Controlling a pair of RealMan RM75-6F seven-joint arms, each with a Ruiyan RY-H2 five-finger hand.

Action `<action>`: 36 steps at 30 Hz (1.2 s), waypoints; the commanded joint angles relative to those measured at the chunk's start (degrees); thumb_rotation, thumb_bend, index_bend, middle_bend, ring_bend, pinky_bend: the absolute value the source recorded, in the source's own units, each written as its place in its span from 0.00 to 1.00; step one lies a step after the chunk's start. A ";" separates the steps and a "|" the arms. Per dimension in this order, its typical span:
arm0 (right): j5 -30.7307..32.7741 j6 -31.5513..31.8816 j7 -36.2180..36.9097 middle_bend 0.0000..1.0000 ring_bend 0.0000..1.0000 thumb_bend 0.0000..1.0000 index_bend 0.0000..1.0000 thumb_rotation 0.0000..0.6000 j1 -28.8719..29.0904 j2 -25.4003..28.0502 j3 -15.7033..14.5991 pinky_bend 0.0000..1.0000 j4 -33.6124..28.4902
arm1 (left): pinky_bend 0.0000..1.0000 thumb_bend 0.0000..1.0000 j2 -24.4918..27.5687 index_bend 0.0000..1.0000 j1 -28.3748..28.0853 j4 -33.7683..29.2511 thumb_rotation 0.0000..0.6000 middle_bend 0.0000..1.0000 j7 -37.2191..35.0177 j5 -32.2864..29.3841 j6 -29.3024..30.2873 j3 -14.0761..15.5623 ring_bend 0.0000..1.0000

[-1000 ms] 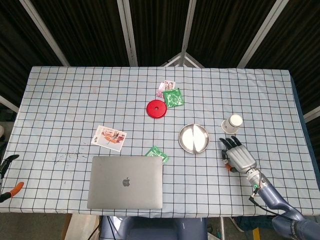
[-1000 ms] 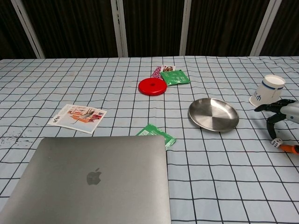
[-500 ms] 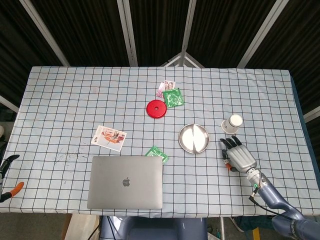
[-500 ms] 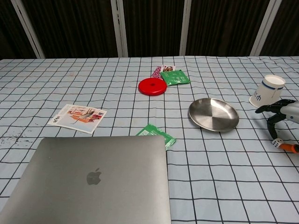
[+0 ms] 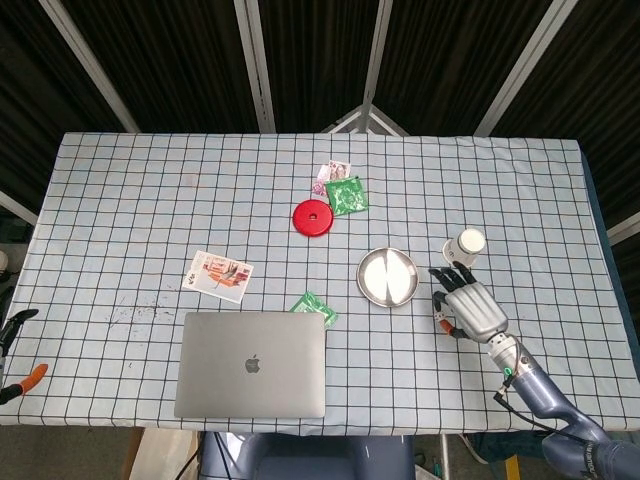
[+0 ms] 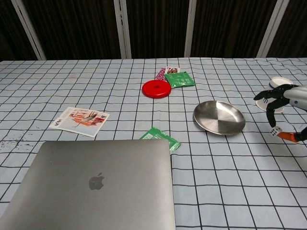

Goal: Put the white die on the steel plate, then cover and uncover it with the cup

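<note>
The small white die [image 6: 274,131] hangs just above the cloth, pinched in the fingertips of my right hand [image 6: 283,98], right of the steel plate [image 6: 219,117]. From the head view the right hand [image 5: 468,308] lies palm down between the plate [image 5: 388,277] and the white paper cup [image 5: 465,246], and the die shows at its fingertips. In the chest view only the cup's rim [image 6: 280,81] shows behind the fingers. The plate is bare. At the far left table edge, parts of my left hand [image 5: 14,324] show, fingers apart and holding nothing.
A shut grey laptop [image 5: 252,363] fills the near middle. A red disc [image 5: 312,217], green packets [image 5: 346,196] [image 5: 313,307] and a printed card [image 5: 219,275] lie left of the plate on the checked cloth.
My right hand has risen and shifted left toward the plate, taking the die off the cloth. It now hides most of the cup in the chest view.
</note>
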 commanded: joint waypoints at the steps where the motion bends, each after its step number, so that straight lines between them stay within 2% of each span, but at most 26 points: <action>1: -0.22 0.95 -5.04 0.13 0.13 0.39 0.60 1.00 1.23 2.25 1.71 0.00 -7.03 | 0.13 0.26 0.27 0.23 0.00 0.06 1.00 0.00 -0.63 -0.05 -0.04 0.00 0.00; 6: 4.47 -4.37 -12.33 0.13 0.13 0.39 0.60 1.00 4.43 1.11 4.17 0.00 -11.62 | 0.13 0.26 0.71 0.23 -0.05 0.26 1.00 0.00 -1.79 0.22 -0.08 0.11 0.00; 9: 8.35 -7.75 -14.71 0.13 0.13 0.39 0.60 1.00 6.77 -0.99 6.13 0.00 -11.44 | 0.13 0.26 1.04 0.23 -0.04 0.45 1.00 0.00 -3.05 0.24 0.03 0.07 0.00; 15: 12.57 -10.62 -18.27 0.13 0.13 0.39 0.60 1.00 10.40 -5.54 8.86 0.00 -7.66 | 0.13 0.26 1.39 0.23 -0.04 0.66 1.00 0.00 -4.36 -0.43 -0.09 -0.17 0.00; 23: 17.68 -14.20 -20.69 0.13 0.13 0.39 0.60 1.00 15.38 -12.46 11.72 0.00 1.23 | 0.13 0.26 1.89 0.23 0.21 0.60 1.00 0.00 -5.61 -0.97 0.20 -0.33 0.00; 36: 22.58 -17.10 -20.07 0.13 0.13 0.39 0.60 1.00 17.67 -15.79 12.52 0.00 10.51 | 0.13 0.26 2.06 0.23 1.38 0.54 1.00 0.00 -5.96 -0.11 2.46 -0.10 0.00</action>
